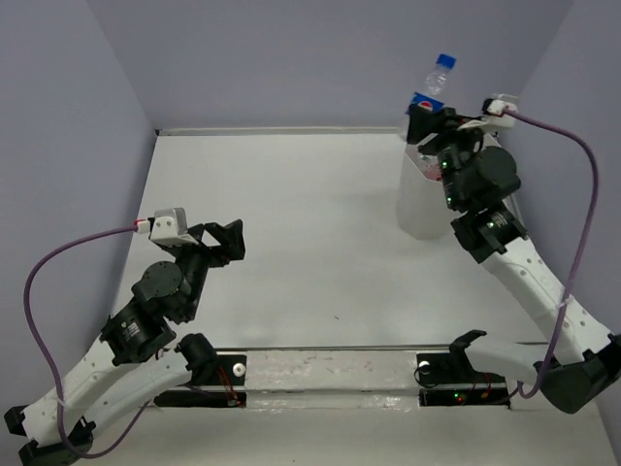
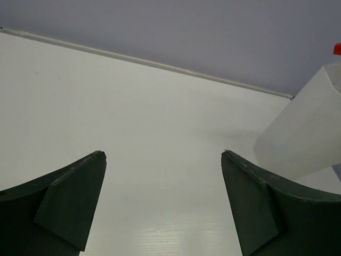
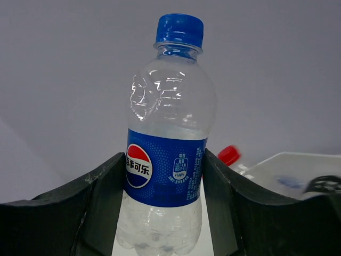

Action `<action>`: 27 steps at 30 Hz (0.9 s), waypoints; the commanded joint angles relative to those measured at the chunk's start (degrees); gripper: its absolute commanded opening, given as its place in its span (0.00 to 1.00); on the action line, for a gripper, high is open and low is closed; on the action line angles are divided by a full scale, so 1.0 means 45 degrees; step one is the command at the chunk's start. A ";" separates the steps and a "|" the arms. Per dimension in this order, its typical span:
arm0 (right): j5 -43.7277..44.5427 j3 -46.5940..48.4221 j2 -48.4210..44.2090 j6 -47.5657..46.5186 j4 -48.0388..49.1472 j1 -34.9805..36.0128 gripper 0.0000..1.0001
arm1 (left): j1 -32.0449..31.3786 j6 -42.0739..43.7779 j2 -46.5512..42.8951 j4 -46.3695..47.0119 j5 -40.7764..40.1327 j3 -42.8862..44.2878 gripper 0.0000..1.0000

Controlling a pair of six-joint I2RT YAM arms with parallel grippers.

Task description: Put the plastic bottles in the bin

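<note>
Right end effector [image 1: 428, 116] grips blue-capped bottle [image 3: 170, 106] above the bin [image 1: 417, 209].

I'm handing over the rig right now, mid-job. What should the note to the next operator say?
Left gripper: open, empty, raised over the left side of the table.
Right gripper: shut on the blue-capped bottle, upright above the bin.
Done: a red cap shows at the bin, apparently a bottle already inside.
Left: lower and release the held bottle into the bin; no other loose bottle in view.
</note>
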 commanded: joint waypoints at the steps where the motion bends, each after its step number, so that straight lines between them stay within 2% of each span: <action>1: 0.1972 0.0551 0.0003 -0.2458 -0.1651 -0.1421 0.20 | 0.0989 0.0426 0.0177 0.1168 0.1692 -0.0161 0.99; 5: 0.3397 0.0398 0.0178 -0.3123 -0.1711 -0.2553 0.20 | 0.2044 0.0465 0.0236 0.1403 0.2652 -0.0317 0.99; 10: 0.3536 -0.0401 -0.0113 -0.2287 -0.2197 -0.3318 0.19 | 0.2534 0.0621 0.0431 0.1520 0.3122 -0.0376 0.99; 16: 0.3184 -0.1302 -0.0700 -0.1445 -0.2510 -0.4118 0.19 | 0.2690 0.0641 0.0509 0.1599 0.3414 -0.0395 0.99; 27: 0.2481 -0.2142 -0.0778 -0.0507 -0.2746 -0.4354 0.20 | 0.2827 0.0622 0.0489 0.1599 0.3454 -0.0434 0.99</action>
